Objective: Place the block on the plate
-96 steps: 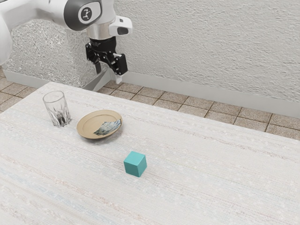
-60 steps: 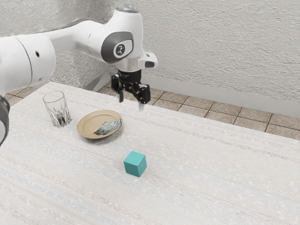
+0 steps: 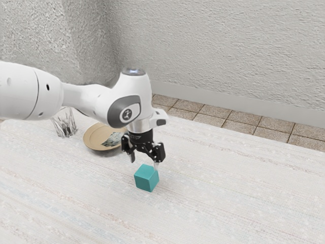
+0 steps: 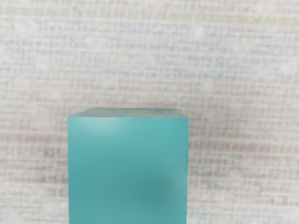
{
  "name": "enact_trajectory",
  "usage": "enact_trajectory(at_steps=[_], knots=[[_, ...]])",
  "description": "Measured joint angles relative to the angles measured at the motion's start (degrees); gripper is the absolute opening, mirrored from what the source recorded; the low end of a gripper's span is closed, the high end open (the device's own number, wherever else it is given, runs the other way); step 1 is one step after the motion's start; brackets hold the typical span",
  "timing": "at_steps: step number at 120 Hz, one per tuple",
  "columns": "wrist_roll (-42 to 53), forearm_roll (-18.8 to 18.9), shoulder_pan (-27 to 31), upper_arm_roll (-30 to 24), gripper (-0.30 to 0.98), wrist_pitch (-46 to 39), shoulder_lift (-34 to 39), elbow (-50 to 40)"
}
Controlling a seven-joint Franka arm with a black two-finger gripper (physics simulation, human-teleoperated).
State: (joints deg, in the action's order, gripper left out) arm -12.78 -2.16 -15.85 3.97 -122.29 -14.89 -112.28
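In the exterior view my gripper [image 3: 145,166] hangs open just above the teal block [image 3: 146,178], its fingers spread and pointing down. The block rests upright on the table; one fingertip overlaps its upper edge in this view, and contact cannot be told. Seen from the hand, the block [image 4: 128,170] lies large and close under the gripper. The tan plate [image 3: 94,140], with a grey-blue patterned patch, sits toward the exterior view's left, partly hidden behind the hand.
A clear glass [image 3: 64,123] stands beyond the plate toward the exterior view's left, its upper part hidden by the arm. The light woven-patterned tabletop [image 3: 228,193] extends to the exterior view's right, with a textured wall behind.
My arm has swung in over the table and my gripper has come down from above the table's far edge to just over the block. Block, plate and glass have stayed put.
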Motion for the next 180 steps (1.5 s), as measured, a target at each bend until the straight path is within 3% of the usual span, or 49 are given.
enact_trajectory(at_steps=[28, 106, 152, 180], knots=[[0.2, 1.2, 0.0, -0.1, 0.69, -5.5, -2.3, -1.8], [4.2, -0.4, 1.0, 0.0, 0.69, -12.1, -6.0, -3.8], [7.3, -1.9, 1.0, 0.0, 0.46, -14.4, -6.3, -4.5], [8.3, -2.1, 1.0, 0.2, 0.42, -14.3, -5.7, -4.5]])
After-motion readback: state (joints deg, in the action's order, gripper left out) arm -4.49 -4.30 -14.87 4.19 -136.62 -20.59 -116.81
